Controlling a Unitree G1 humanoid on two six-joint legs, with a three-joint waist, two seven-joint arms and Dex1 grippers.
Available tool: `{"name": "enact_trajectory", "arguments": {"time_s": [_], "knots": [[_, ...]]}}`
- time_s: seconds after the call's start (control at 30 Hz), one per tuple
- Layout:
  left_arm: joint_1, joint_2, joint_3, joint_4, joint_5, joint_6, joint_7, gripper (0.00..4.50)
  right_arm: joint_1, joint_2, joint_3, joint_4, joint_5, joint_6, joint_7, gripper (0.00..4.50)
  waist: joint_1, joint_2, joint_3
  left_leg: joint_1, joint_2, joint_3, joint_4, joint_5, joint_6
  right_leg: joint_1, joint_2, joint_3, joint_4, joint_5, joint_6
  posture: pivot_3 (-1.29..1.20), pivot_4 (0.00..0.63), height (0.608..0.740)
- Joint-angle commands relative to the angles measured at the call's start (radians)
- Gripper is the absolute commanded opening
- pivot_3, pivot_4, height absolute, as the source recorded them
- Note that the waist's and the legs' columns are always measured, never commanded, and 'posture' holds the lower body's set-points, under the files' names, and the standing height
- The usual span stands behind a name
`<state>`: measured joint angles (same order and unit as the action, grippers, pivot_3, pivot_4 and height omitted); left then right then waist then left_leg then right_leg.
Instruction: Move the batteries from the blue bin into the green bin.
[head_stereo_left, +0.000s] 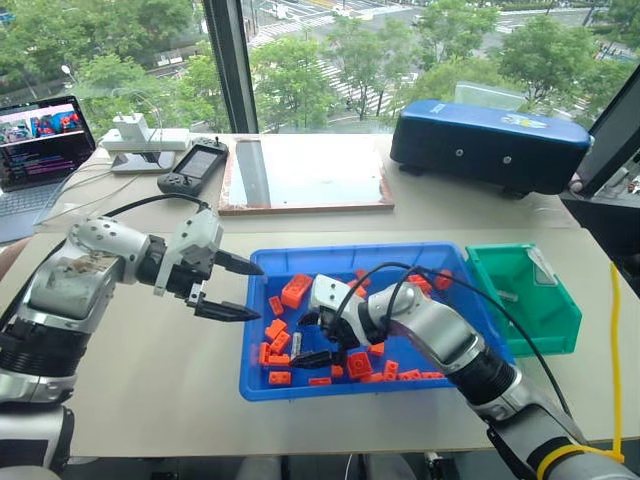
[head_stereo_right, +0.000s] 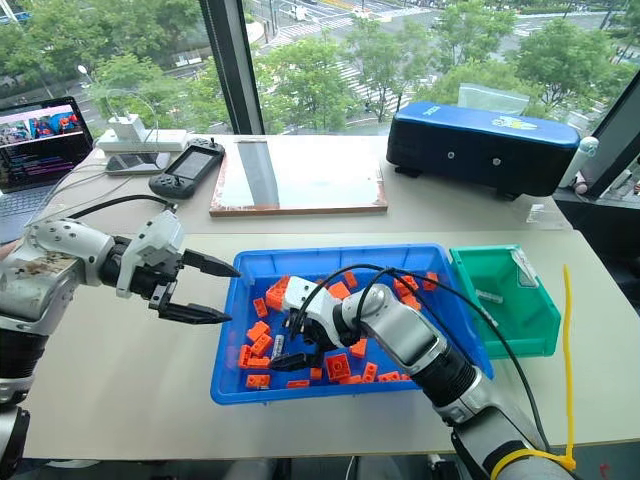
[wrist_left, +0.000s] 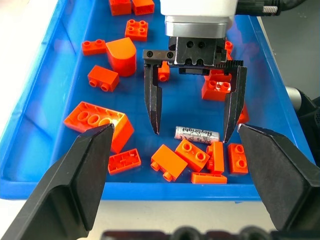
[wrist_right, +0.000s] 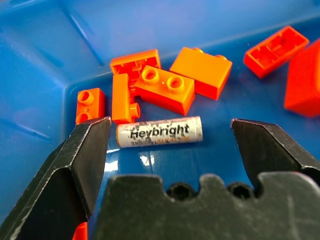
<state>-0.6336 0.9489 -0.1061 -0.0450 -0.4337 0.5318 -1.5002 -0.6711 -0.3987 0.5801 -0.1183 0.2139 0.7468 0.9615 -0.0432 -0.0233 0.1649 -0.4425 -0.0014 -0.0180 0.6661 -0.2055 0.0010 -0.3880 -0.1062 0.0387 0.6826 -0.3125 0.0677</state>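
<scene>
Right wrist view: right gripper (wrist_right: 167, 137) is spread wide, holding nothing.
Battery (wrist_right: 160, 132): lies flat between its two fingers (wrist_right: 85, 150), touching neither, on the blue bin (wrist_right: 60, 45) floor.
Bricks (wrist_right: 165, 87): orange, just beyond the battery.
Left gripper (head_stereo_left: 232, 288): open, outside the bin.

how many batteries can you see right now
2. One battery lies in the blue bin between the open right gripper's fingers; another lies in the green bin. More may hide under bricks or the arm.

Right hand (head_stereo_right: 287, 345) reaches into the blue bin (head_stereo_right: 330, 260).
</scene>
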Motion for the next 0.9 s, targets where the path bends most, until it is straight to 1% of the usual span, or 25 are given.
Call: {"name": "enact_trajectory", "arguments": {"time_s": [0.03,0.17,0.23,0.27,0.4,0.53,0.63,0.7,0.8,0.87,0.9], "knots": [[-0.006,0.016,0.03,-0.028,-0.018,0.006,-0.002,4.27,0.009,0.0,0.018,-0.006,-0.02,-0.038,0.018,4.46,0.0,0.0,0.0,0.0,0.0,0.0,0.0,0.0,0.0,0.0,0.0,0.0,0.0,0.0,0.0,0.0,0.15,0.74],[-0.011,0.014,0.03,-0.025,-0.016,0.006,0.0,4.27,0.021,0.002,0.054,0.001,-0.053,-0.061,0.024,4.46,-0.001,0.0,0.0,0.0,0.0,0.0,0.0,0.0,0.0,0.0,0.0,0.0,0.0,0.0,0.0,0.0,0.15,0.74],[-0.019,0.009,0.027,-0.02,-0.014,0.007,0.002,4.27,0.021,0.001,0.062,0.013,-0.068,-0.075,0.028,3.95,-0.002,0.0,0.0,0.001,0.0,0.0,0.0,0.0,0.0,0.0,0.0,0.0,0.0,0.0,0.0,0.0,0.15,0.74],[-0.022,0.007,0.026,-0.017,-0.013,0.007,0.002,4.27,0.021,0.0,0.06,0.018,-0.072,-0.081,0.029,3.83,-0.002,0.0,0.0,0.001,0.0,0.0,0.0,0.0,0.0,0.0,0.0,0.0,0.0,0.0,0.0,0.0,0.15,0.74],[-0.027,0.002,0.025,-0.013,-0.013,0.006,0.004,4.27,0.018,-0.005,0.045,0.027,-0.081,-0.101,0.033,2.51,-0.001,0.0,0.0,0.001,0.0,0.0,0.0,0.0,0.0,0.0,0.0,0.0,0.0,0.0,0.0,0.0,0.15,0.74],[-0.029,-0.004,0.025,-0.011,-0.019,0.004,0.001,4.27,0.019,-0.025,0.031,0.006,-0.093,-0.107,0.038,2.5,-0.001,0.0,0.0,0.001,0.0,0.0,0.0,0.0,0.0,0.0,0.0,0.0,0.0,0.0,0.0,0.0,0.15,0.74],[-0.037,-0.019,0.021,-0.004,-0.021,0.001,0.0,4.27,0.008,-0.057,-0.029,-0.068,-0.063,-0.061,0.039,2.5,0.002,0.0,0.0,0.001,0.0,0.0,0.0,0.0,0.0,0.0,0.0,0.0,0.0,0.0,0.0,0.0,0.15,0.74],[-0.051,-0.037,0.018,0.008,-0.024,0.002,0.0,4.27,-0.005,-0.088,-0.136,-0.147,0.0,0.018,0.031,2.5,0.003,0.0,0.0,0.001,0.0,0.0,0.0,0.0,0.0,0.0,0.0,0.0,0.0,0.0,0.0,0.0,0.15,0.74],[-0.073,-0.077,0.029,0.032,-0.045,0.015,0.008,4.27,-0.009,-0.164,-0.307,-0.239,0.09,0.122,0.031,2.5,0.008,0.0,0.001,0.0,0.0,0.0,0.0,0.0,0.0,0.0,0.0,0.0,0.0,0.0,0.0,0.0,0.15,0.74],[-0.088,-0.098,0.032,0.054,-0.056,0.029,0.01,4.27,0.005,-0.253,-0.407,-0.276,0.137,0.169,0.056,2.5,0.013,0.0,0.001,0.0,0.0,0.0,0.0,0.0,0.0,0.001,-0.001,0.0,0.0,0.0,0.0,0.0,0.15,0.74],[-0.1,-0.111,0.028,0.07,-0.053,0.023,0.012,4.27,0.005,-0.328,-0.48,-0.26,0.136,0.179,0.061,2.5,0.016,0.0,0.001,0.0,0.0,0.0,0.0,0.0,0.0,0.001,-0.001,0.0,0.0,0.0,0.0,0.0,0.15,0.74]]}}
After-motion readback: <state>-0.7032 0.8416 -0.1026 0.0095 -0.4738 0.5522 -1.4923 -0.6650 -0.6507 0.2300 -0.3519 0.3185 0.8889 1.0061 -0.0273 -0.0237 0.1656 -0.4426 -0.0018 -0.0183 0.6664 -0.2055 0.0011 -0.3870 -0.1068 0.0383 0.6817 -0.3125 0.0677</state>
